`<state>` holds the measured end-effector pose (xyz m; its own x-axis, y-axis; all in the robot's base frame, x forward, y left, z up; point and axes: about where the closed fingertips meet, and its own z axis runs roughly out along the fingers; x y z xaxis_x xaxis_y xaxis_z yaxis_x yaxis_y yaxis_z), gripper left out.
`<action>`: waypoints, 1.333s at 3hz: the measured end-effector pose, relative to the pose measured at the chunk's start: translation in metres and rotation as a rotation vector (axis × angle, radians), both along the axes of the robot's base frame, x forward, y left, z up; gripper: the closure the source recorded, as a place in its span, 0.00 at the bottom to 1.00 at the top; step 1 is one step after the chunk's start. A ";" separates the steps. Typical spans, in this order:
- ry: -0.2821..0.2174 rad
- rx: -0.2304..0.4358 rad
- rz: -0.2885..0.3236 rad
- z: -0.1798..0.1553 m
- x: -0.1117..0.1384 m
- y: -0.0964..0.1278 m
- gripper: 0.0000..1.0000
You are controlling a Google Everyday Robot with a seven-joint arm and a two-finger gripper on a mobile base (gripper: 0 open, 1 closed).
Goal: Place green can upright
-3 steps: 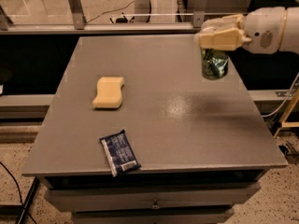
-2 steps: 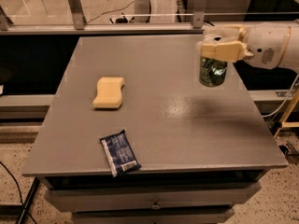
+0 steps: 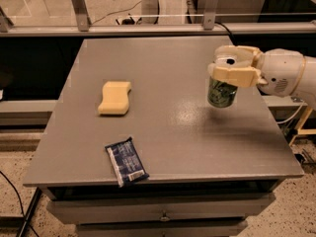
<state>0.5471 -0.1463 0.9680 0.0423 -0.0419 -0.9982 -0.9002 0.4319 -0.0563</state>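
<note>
The green can (image 3: 221, 94) has a mottled green body and hangs upright under my gripper (image 3: 232, 74), over the right side of the grey table (image 3: 168, 132). The cream fingers are starting to open around the can's top, which they hide. The can's bottom sits just above or on the table surface; I cannot tell whether it touches. My white arm reaches in from the right edge of the view.
A yellow sponge (image 3: 114, 98) lies on the left middle of the table. A dark blue snack packet (image 3: 126, 161) lies near the front edge. A glass barrier with metal posts (image 3: 79, 6) runs behind the table. Drawers sit under the tabletop.
My gripper has carried the can down and slightly toward the front of the table; the can hangs lower over the surface now. The sponge and packet have not moved.
</note>
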 end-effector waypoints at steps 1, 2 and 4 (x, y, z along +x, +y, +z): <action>0.041 0.030 -0.008 -0.038 -0.011 -0.004 0.55; 0.034 0.026 -0.001 -0.032 -0.009 0.000 0.24; 0.037 0.021 0.008 -0.031 -0.009 0.004 0.00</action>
